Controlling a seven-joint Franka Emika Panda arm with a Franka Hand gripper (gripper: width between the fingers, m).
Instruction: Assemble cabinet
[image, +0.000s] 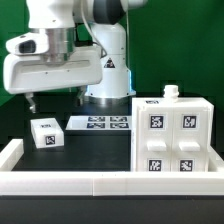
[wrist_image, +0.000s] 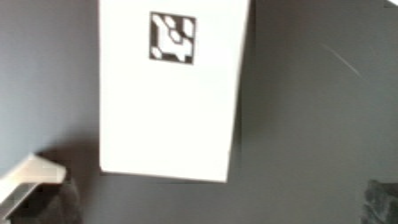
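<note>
Exterior view, starting nearest: one low white border rail (image: 100, 181) runs along the front edge of the table. Just behind it, on the exterior view's right, stands the cabinet (image: 175, 137). It is one upright, closed-looking white box with four tags on the side facing the camera and one small white knob (image: 172, 92) on its top. On the exterior view's left, well apart from the cabinet, one small white block (image: 45, 133) with two tags lies loose on the dark table. Behind that block lies the one marker board (image: 100, 124), flat on the table. Farthest back and above hangs my gripper (image: 53, 100), over the block's side of the table, with its jaws spread wide and nothing between them.

In the wrist view I see one long white panel (wrist_image: 169, 110) with one tag showing and a fingertip (wrist_image: 27, 185) at the edge of the frame. I cannot tell which piece that panel is.

I judge the main body to be largely together. At least the loose block is not yet fitted, and I have no part in hand.
</note>
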